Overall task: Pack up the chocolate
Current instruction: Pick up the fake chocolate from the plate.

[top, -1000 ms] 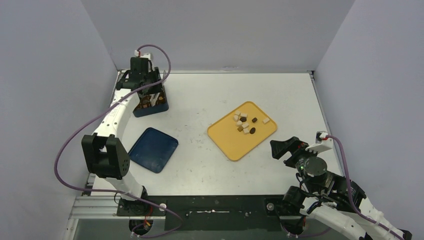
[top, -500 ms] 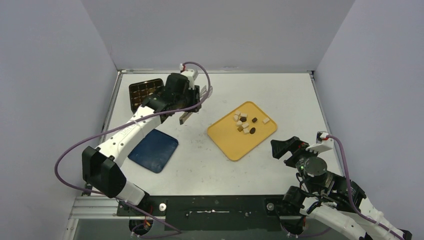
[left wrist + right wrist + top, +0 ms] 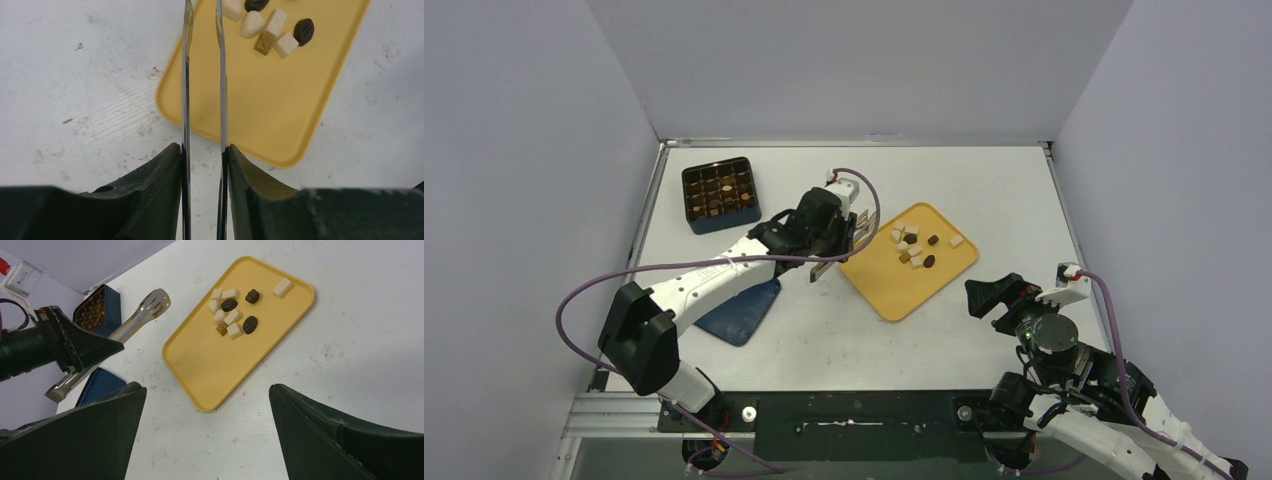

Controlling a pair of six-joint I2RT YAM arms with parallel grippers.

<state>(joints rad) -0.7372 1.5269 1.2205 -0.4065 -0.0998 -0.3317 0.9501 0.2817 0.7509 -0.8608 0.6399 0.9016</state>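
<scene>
the chocolate [image 3: 232, 310] lies on the yellow tray [image 3: 894, 285], in a little bunch at the tray's far end. the pieces are cream, dark brown and one mid-brown. most of them touch or almost touch each other. one cream piece [image 3: 282, 287] lies by itself near the tray's far right rim.

the left gripper [image 3: 202, 155] hangs over the table [image 3: 984, 190], just beside the tray's left edge. its fingers [image 3: 150, 192] are close together and squeeze the tongs [image 3: 186, 75]. the two thin metal arms of the tongs run side by side with a small gap between them. they run along the tray's left edge and point past the chocolate, toward the far side of the table. in the left wrist view the tips run off the top, so i cannot tell how close they are to the pieces. in the right wrist view the tongs are up in the air.

the right gripper [image 3: 999, 298] is off the tray, near its right side, and well apart from the chocolate. its fingers [image 3: 75, 440] are spread wide and hold nothing.

a dark box [image 3: 720, 193] with small cells sits well to the left of the tray, and some cells have brown pieces in them. a blue lid [image 3: 744, 310] lies flat to the left of the tray's near end, partly under the left arm.
</scene>
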